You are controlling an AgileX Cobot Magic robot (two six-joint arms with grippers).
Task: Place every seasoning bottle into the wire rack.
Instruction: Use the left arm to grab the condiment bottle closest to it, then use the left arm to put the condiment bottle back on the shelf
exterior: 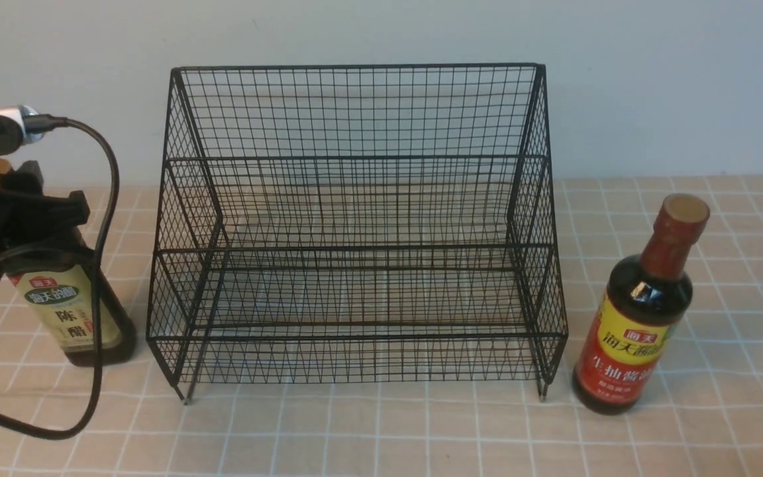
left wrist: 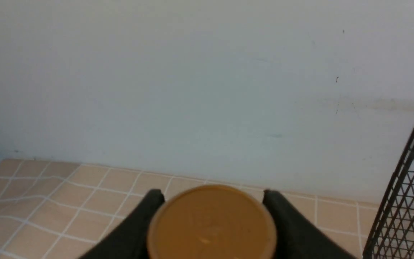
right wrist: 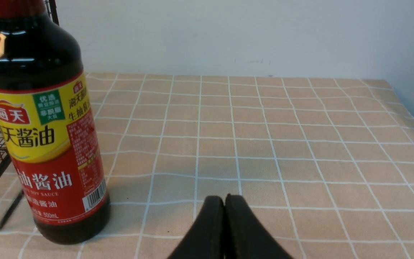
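Fingers, left (left wrist: 155,201): two dark pads of the left gripper (left wrist: 212,203) clamp opposite sides of a gold cap, at the bottom centre of the left wrist frame.
Fingers, right (right wrist: 210,219): the right gripper (right wrist: 225,201) has its two pads pressed flat together with nothing between them, at the bottom centre of the right wrist frame.
Count: two bottles, one rack, two grippers; only the left gripper shows in the front frame.
Gold-cap bottle (exterior: 70,311): far left of the front frame, just left of the rack. It is upright, with its long axis vertical, cap up and base on the cloth. The beige-green label faces the camera, and the black gripper hides the neck.
Cable (exterior: 114,179): a black loop hanging across the bottle's right side, left of the rack.
Wire rack (exterior: 355,66): centre of the front frame, black mesh with two stepped tiers, a tall back and small feet. One bottle stands outside it on each side.
Red-neck bottle (exterior: 640,318): right of centre, just beside the rack's right front foot. It is upright, with its long axis vertical and cap up. The red-yellow label faces the camera.
Surface: tablecloth (exterior: 381,430), beige squares with white lines, slightly rippled.
Room: plain pale wall (exterior: 653,86) across the top of every frame.
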